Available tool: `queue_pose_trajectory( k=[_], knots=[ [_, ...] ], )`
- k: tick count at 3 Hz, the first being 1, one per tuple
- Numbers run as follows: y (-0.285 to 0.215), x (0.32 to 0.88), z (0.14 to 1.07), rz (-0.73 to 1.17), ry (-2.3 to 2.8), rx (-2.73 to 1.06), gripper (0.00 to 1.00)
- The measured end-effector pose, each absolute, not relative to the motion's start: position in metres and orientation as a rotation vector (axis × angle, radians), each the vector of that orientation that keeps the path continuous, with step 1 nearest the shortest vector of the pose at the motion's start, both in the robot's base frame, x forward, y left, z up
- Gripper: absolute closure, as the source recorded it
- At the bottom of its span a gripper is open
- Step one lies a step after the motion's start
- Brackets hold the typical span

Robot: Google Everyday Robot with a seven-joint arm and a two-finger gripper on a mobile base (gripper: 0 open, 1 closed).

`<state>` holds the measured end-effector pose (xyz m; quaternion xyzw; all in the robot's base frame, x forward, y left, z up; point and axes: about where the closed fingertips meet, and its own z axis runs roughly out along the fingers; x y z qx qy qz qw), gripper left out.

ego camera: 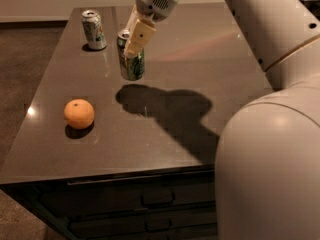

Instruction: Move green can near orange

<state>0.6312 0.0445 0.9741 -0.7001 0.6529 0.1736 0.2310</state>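
The green can [133, 64] is dark green with a silver top and hangs upright above the dark table [200, 59], its shadow lying below and to the right. My gripper [134, 40] is shut on the green can from above, one cream finger [138, 38] across its front. The orange [79, 114] sits on the table at front left, well to the left of and nearer than the can. My white arm fills the right side of the view.
A white can [94, 30] with green and red marks stands at the table's back left. The table's front edge runs along the bottom, with dark drawers [150, 209] below it. Brown floor lies to the left.
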Motion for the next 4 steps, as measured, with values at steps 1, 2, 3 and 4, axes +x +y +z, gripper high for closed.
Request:
queue_pose_trajectory(
  k=[1,2,3,4],
  knots=[
    [0.058,0.595,0.967,0.514,1.664,-2.063,1.00],
    [0.068,0.571,0.955,0.541,1.571,-2.152,1.00],
    [0.073,0.555,0.945,0.547,1.513,-2.203,0.83],
    [0.076,0.544,0.938,0.573,1.482,-2.229,0.59]
  ],
)
